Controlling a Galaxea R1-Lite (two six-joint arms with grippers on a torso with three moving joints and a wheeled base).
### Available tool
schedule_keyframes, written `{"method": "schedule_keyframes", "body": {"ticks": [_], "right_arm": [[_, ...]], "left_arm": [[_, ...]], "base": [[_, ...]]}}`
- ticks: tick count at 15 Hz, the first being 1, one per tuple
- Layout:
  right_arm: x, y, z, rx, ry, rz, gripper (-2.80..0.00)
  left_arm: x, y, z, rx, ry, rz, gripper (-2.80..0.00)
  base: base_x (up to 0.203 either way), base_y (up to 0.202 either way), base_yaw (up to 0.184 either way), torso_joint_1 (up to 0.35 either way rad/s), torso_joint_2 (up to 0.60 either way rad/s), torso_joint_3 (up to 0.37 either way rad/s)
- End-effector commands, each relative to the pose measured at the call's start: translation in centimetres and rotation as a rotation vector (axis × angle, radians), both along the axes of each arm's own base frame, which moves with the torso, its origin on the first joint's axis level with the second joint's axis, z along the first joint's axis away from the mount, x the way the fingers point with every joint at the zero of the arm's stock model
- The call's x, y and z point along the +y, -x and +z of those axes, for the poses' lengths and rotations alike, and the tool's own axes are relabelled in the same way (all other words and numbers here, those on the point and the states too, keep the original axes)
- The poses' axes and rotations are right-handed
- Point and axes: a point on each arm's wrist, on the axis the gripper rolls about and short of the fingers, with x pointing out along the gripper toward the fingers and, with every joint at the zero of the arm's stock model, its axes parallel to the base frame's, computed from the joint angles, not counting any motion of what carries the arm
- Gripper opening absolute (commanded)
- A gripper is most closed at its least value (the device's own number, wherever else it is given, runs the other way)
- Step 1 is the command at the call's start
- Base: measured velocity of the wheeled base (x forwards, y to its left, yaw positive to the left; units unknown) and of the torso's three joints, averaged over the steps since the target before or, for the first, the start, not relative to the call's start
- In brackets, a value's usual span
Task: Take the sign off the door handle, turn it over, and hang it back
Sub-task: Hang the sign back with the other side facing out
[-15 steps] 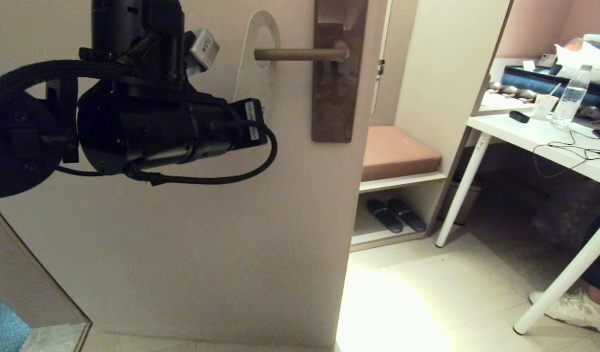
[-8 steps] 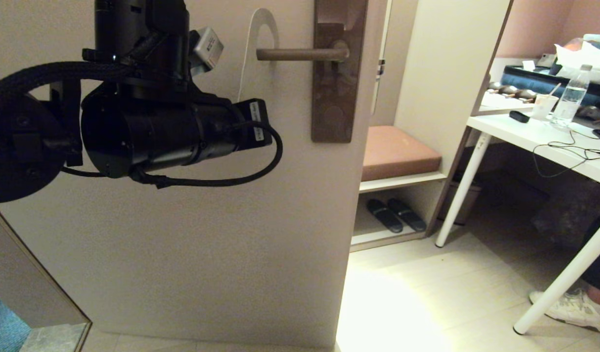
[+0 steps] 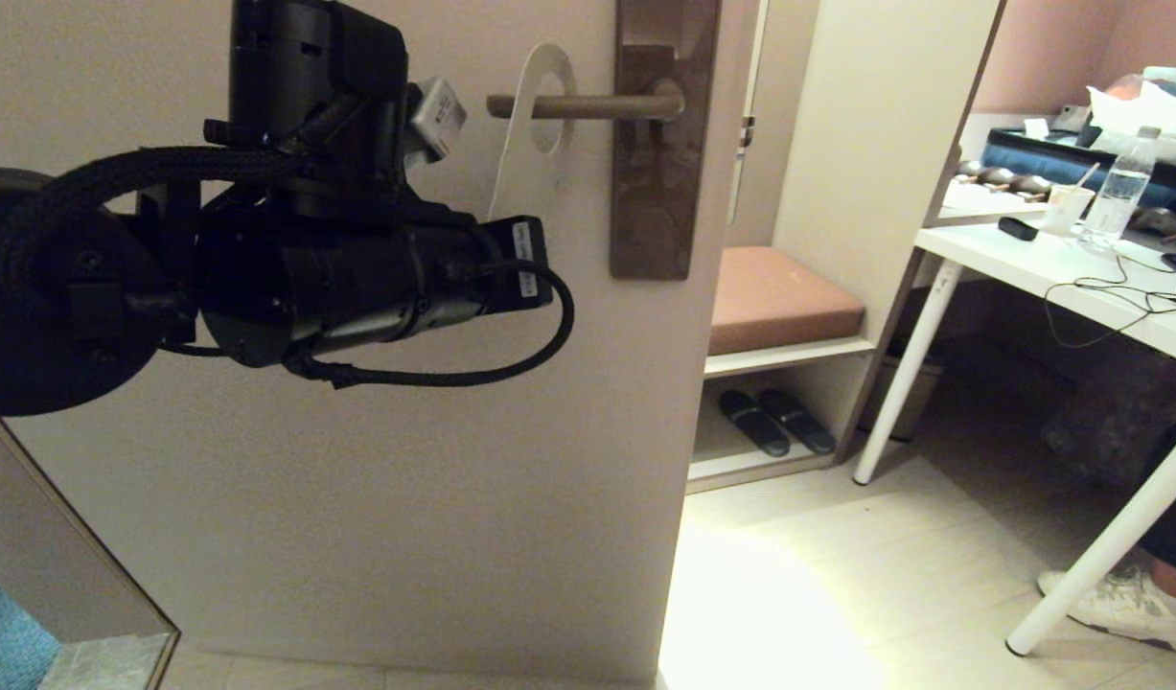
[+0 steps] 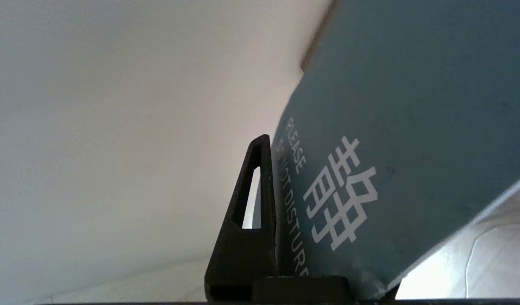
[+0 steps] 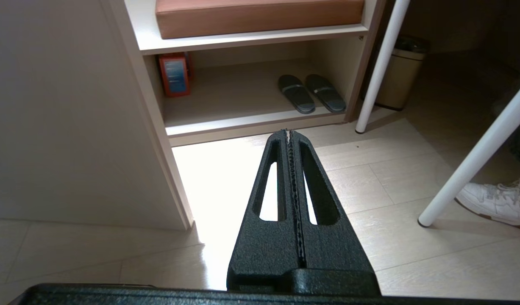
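Note:
The sign (image 3: 547, 56) shows its pale face in the head view, and its round hole is threaded over the door handle (image 3: 602, 105). The handle's free tip sticks out to the left of the card. The handle sits on a dark brown backplate (image 3: 655, 182). My left arm (image 3: 357, 268) reaches up below the handle and hides the sign's lower end. In the left wrist view my left gripper (image 4: 273, 146) is shut on the sign's slate-blue "DO NOT DISTURB" face (image 4: 395, 106); one finger (image 4: 253, 220) presses against it. My right gripper (image 5: 288, 132) is shut and empty, low over the floor.
The pale door (image 3: 405, 479) fills the left. To its right stands a bench shelf with a brown cushion (image 3: 779, 297) and dark slippers (image 3: 774, 422). A white table (image 3: 1057, 278) carries a bottle (image 3: 1119, 196) and cables. A person's white shoe (image 3: 1119, 604) is by the table leg.
My left arm has moved right and slightly down with the sign. The sign's hole has slid further along the handle, so the handle's tip now pokes out on the left.

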Motion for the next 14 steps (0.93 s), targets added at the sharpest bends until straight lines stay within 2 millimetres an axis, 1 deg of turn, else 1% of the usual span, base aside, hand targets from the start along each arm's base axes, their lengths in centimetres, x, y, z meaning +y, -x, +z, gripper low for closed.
{"method": "schedule_keyframes", "body": {"ticks": [1, 5, 10, 14], "right_arm": [[0.0, 0.0, 0.0, 0.001, 0.000, -0.001, -2.80], [0.0, 0.0, 0.0, 0.001, 0.000, -0.001, -2.80], [0.0, 0.0, 0.0, 0.001, 0.000, -0.001, -2.80], [0.0, 0.0, 0.0, 0.001, 0.000, -0.001, -2.80]], "left_arm": [[-0.7, -0.1, -0.5, 0.011, -0.009, -0.012, -2.80], [-1.5, -0.3, -0.9, 0.019, -0.018, -0.028, -2.80], [-2.1, -0.6, -0.1, -0.015, -0.021, -0.044, -2.80], [-2.7, -0.6, -0.1, -0.021, -0.026, -0.057, -2.80]], "base": [[0.000, 0.000, 0.000, 0.000, 0.00, 0.000], [0.000, 0.000, 0.000, 0.000, 0.00, 0.000], [0.000, 0.000, 0.000, 0.000, 0.00, 0.000], [0.000, 0.000, 0.000, 0.000, 0.00, 0.000]]}}
